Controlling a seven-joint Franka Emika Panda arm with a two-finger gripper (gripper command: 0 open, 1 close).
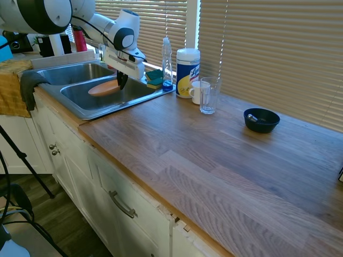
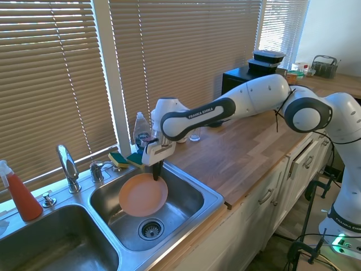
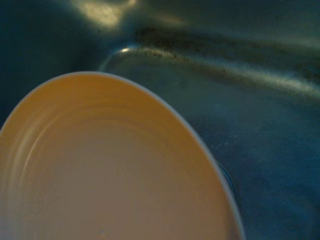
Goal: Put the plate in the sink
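The salmon-orange plate [image 1: 103, 88] [image 2: 142, 196] hangs tilted inside one basin of the steel sink [image 1: 80, 110] [image 2: 210, 199], the basin nearer the long wooden counter. My gripper [image 1: 122, 82] [image 2: 157, 173] reaches down into that basin and is shut on the plate's rim at the edge nearest the window. In the wrist view the plate [image 3: 115, 170] fills the lower left, with the basin floor [image 3: 260, 125] behind it. I cannot tell whether the plate touches the basin floor. The drain [image 2: 150, 228] lies just below the plate.
A chrome faucet [image 2: 69, 167] rises behind the sink, with a red spray bottle [image 2: 21, 195] to its left. Sponges [image 1: 154, 78], a soap bottle [image 1: 167, 63], a wipes canister [image 1: 187, 72], a mug [image 1: 198, 92] and a glass [image 1: 208, 95] crowd the sink's corner. A dark blue bowl [image 1: 261, 120] sits further along.
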